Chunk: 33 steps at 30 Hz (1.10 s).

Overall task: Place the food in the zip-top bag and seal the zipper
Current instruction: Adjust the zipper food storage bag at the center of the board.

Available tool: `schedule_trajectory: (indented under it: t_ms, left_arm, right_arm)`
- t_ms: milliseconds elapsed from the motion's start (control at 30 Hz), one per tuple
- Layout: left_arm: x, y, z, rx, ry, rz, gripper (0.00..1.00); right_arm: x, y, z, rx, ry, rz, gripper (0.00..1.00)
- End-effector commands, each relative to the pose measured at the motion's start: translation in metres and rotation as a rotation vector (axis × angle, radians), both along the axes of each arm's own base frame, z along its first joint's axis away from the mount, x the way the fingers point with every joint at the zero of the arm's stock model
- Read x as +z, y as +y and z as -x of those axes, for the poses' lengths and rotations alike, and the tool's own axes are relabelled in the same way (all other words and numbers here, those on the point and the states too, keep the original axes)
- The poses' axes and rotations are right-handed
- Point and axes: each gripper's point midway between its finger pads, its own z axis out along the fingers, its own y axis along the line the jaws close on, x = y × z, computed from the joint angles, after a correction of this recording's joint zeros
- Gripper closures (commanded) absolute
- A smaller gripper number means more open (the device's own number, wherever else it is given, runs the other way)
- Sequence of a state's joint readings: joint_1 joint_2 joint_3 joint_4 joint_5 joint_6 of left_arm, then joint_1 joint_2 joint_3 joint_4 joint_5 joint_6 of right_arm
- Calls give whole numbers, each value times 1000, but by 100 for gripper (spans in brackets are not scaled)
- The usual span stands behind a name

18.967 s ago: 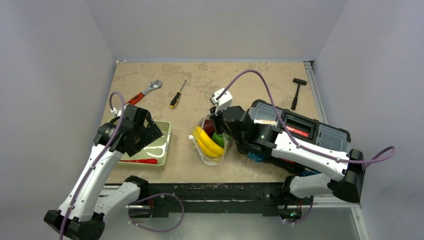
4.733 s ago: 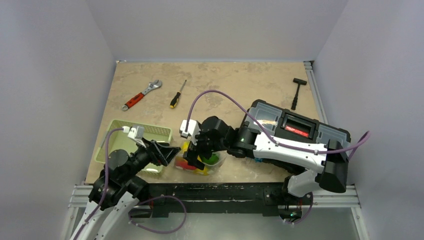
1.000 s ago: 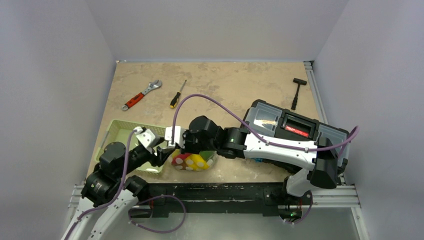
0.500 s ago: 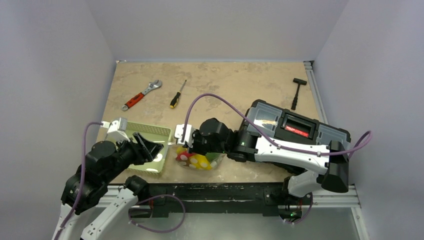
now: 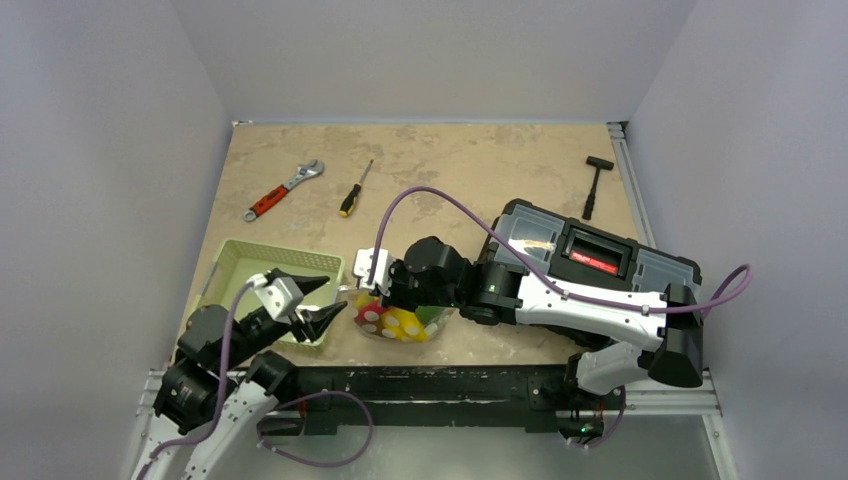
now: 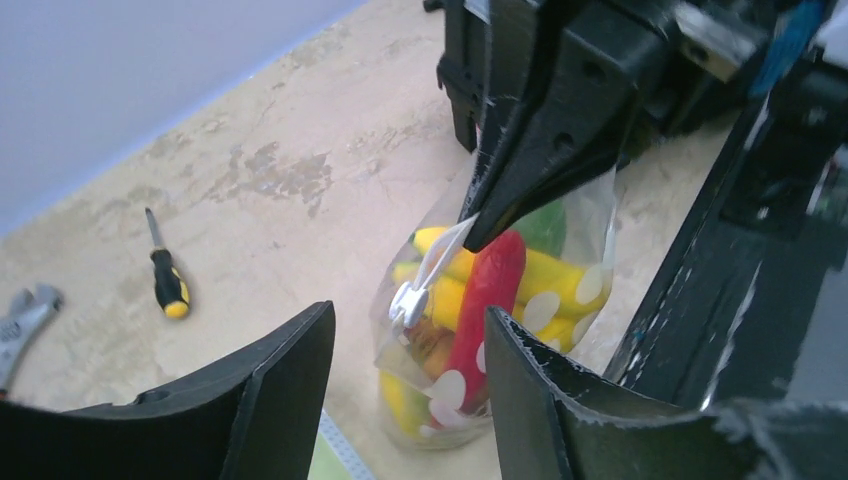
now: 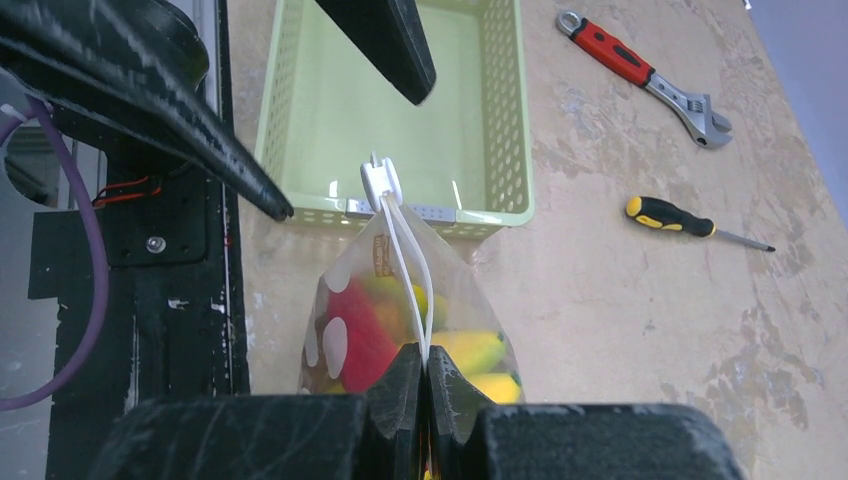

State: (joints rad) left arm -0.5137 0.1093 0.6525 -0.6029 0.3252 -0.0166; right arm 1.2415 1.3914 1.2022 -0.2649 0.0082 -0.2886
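Observation:
The zip-top bag (image 5: 397,322) stands near the table's front edge, dotted white. It holds the food: a long red chilli (image 6: 488,300), yellow pieces (image 7: 470,352) and a green piece (image 6: 545,226). My right gripper (image 7: 424,368) is shut on the zipper (image 7: 405,268) and holds the bag's top edge up; it shows in the top view (image 5: 378,290) too. The strip's two white lines run from the jaws to a white slider (image 7: 380,181). My left gripper (image 6: 408,312) is open and empty, with the slider (image 6: 406,300) just ahead of the gap between its fingers, not touched.
The pale green basket (image 5: 240,262) stands left of the bag, under the left gripper (image 5: 326,303). A wrench (image 5: 285,188) and a screwdriver (image 5: 355,190) lie farther back. A black toolbox (image 5: 590,255) lies under the right arm, a hammer (image 5: 595,180) behind it.
The left gripper, drawn back over the basket half a second ago, has moved right again toward the bag's slider end. The right gripper still holds the bag's top, shifted slightly.

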Motion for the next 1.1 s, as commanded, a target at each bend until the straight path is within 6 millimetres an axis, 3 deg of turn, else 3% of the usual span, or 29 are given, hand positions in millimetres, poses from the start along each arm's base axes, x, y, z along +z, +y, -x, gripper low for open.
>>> schedule_trajectory:
  t_ms: [0, 133, 267, 467, 900, 1000, 1067]
  left_arm:
    - [5, -15, 0, -203, -284, -261, 43]
    - [-2, -25, 5, -307, -339, -314, 43]
    - [0, -31, 4, -335, -381, -315, 54]
    - [-9, -34, 4, -362, -337, -327, 61]
    - [-9, -26, 2, -301, -226, -312, 48]
    - [-3, -22, 3, -269, -223, -300, 42]
    - [1, -18, 4, -254, -215, -300, 32]
  right_arm:
    - [26, 2, 4, 28, -22, -71, 100]
    - [27, 3, 6, 49, -20, -66, 100]
    - [26, 3, 6, 49, -20, -58, 100]
    - [28, 3, 9, 60, -12, -57, 100]
    - [27, 2, 11, 73, -7, -43, 100]
    - [27, 1, 12, 77, -5, -42, 100]
    - [28, 1, 12, 77, -5, -44, 100]
